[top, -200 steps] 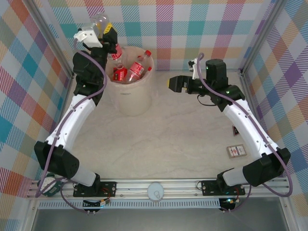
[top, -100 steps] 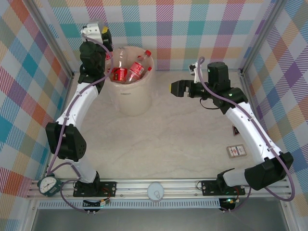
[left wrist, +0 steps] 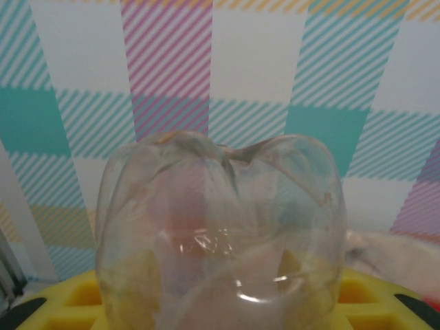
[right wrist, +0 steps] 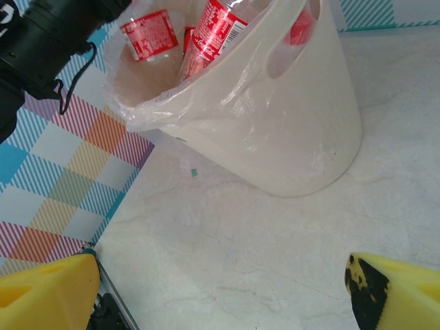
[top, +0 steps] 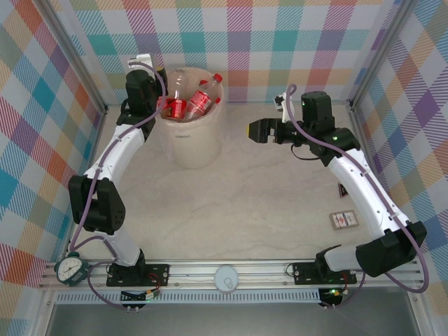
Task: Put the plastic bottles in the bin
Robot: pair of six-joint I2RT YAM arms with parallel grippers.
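On the table (top: 266,203) the bin (top: 190,143) stands at the far left, with red-labelled bottles (top: 198,102) inside. We note the left gripper (left wrist: 220,313) clamped on a clear bottle (left wrist: 220,220) at the bin's far-left rim. Its fingers are cut off and the bottle's cap is hidden. The right gripper (top: 253,130) hangs open, right of the bin.

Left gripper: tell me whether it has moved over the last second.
Yes. In the top view the left gripper has come down the image, from the back wall toward the left rim of the bin.
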